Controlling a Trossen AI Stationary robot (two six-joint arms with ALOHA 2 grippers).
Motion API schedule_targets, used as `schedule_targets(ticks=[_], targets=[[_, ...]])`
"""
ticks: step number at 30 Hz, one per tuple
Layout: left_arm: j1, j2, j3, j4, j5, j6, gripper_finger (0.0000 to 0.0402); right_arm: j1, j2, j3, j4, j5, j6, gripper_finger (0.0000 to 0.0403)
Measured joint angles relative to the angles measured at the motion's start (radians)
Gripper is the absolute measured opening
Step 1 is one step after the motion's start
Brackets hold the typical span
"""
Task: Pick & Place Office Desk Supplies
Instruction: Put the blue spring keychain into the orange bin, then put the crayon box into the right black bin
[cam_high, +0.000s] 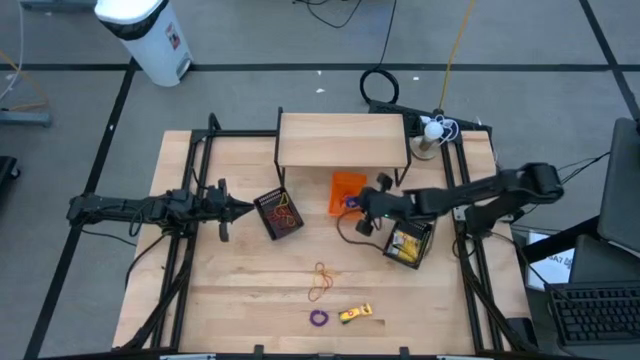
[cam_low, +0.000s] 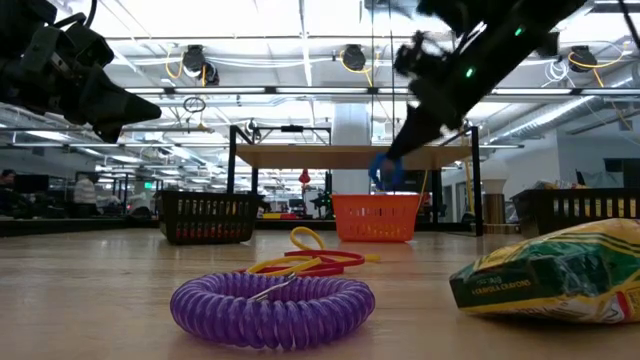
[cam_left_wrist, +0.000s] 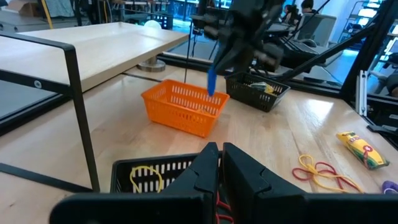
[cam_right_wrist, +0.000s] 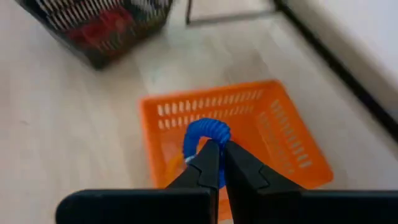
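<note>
A: Status on the right claw (cam_right_wrist: 214, 163)?

B: Pressed together on a blue coiled ring (cam_right_wrist: 206, 138). The ring hangs at the fingertips directly above the orange basket (cam_high: 347, 190), which sits on the worktop (cam_high: 240, 290) near the middle, just in front of the small wooden shelf (cam_high: 343, 138).

A: So which way does the ring lie from its target?

B: Straight over it, as far as I can judge. In the right wrist view the ring sits inside the basket's outline, toward its near wall, so the coming move looks like a release rather than a sideways shift.

A: And the left claw (cam_left_wrist: 219, 163)?

B: Fingers together, holding nothing I can see, hovering by the black basket (cam_high: 279, 213) on the left.

A: What is left on the worktop?

B: Orange-red rubber bands (cam_high: 321, 283) lie loose toward the near edge, with a purple coiled ring (cam_high: 318, 318) and a yellow crayon box (cam_high: 356, 314) nearer still. The crayon box's long axis runs roughly left to right. They sit close to the centre line, slightly right of it, so neither arm is clearly nearer. A second black basket (cam_high: 408, 243) with yellow packs sits under the right arm.
</note>
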Motion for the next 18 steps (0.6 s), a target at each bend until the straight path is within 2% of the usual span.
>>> schedule_targets(ticks=[5,9,12,14,18], targets=[[0.0,0.0,0.0,0.0,-0.004,0.003,0.0024,-0.071,0.075,0.005,0.004,-0.056,0.02,0.0001],[0.0,0.0,0.0,0.0,-0.005,0.005,0.0024,-0.102,0.109,0.005,0.038,-0.056,0.013,0.0016],[0.0,0.0,0.0,-0.001,-0.005,0.006,0.0024,-0.118,0.12,0.005,0.032,-0.071,0.077,0.0052],[0.0,0.0,0.0,-0.001,-0.005,0.006,0.0024,-0.133,0.123,0.005,0.027,-0.108,0.11,0.0087],[0.0,0.0,0.0,-0.005,-0.005,0.003,0.0024,-0.141,0.106,0.005,0.032,-0.109,0.098,0.0162]])
